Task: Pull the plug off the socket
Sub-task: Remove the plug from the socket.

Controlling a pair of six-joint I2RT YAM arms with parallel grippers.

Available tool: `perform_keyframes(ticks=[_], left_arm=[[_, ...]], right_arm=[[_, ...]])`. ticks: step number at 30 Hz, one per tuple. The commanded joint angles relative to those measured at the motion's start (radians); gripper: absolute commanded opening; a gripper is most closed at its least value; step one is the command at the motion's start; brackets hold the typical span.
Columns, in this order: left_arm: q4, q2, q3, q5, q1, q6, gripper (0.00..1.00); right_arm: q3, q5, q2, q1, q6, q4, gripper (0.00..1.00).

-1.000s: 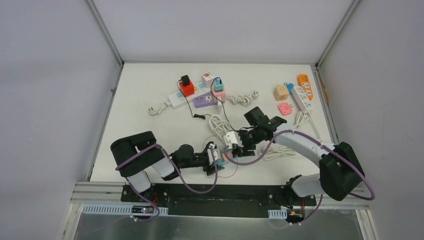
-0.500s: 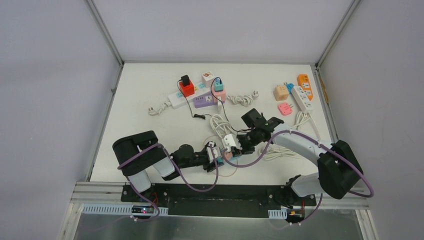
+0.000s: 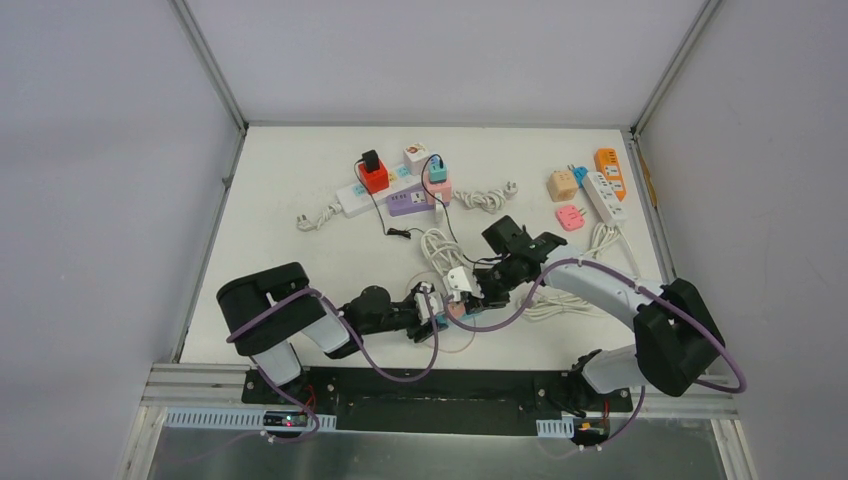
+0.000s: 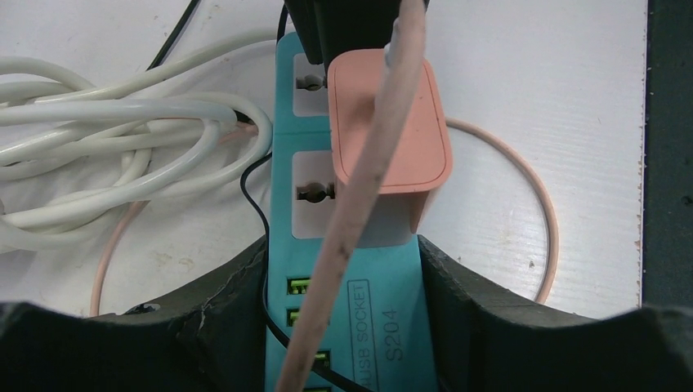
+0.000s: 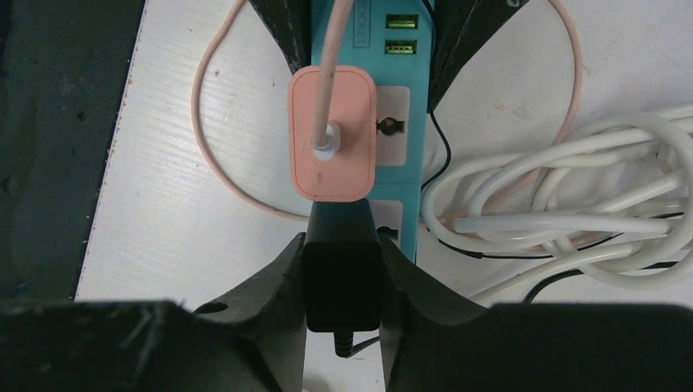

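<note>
Both grippers have closed in since a second ago. Left gripper [image 4: 342, 249] squeezes the sides of the blue-green power strip [image 4: 384, 294]. Right gripper [image 5: 342, 245] pinches the black plug [image 5: 342, 279], stuck in the strip's far end, right beside the pink plug [image 5: 331, 143], near the table's [image 3: 300, 260] front.

white cord coil [image 4: 98, 112]: mid-table | purple strip [image 3: 405, 205], orange strip [image 3: 609, 160]: far side

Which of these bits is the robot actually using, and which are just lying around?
In the job: teal power strip, black plug, left pincer clamping the strip, right pincer shut on the plug.

Lying about: peach charger, plugged in but untouched; white cable coil; purple strip; red adapter; orange strip.
</note>
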Motion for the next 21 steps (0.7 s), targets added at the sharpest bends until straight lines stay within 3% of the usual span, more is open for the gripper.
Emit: perform_keyframes(ticks=[1,8,16,21], left_arm=[[-0.103,-0.009,0.024,0.081,-0.009,0.039,0.0],[-0.068,0.009,0.018,0.092,-0.008,0.035,0.0],[-0.025,0.008,-0.017,0.102,0.003,0.035,0.0],[-0.027,0.023,-0.002,0.127,0.006,0.036,0.0]], right_arm=[[0.049,-0.01,0.018,0.042,0.083,0.003,0.0],[0.052,0.019,0.052,0.101,0.094,0.018,0.0],[0.04,0.031,0.062,-0.02,-0.038,-0.108,0.0],[0.05,0.006,0.07,-0.028,-0.047,-0.125,0.0]])
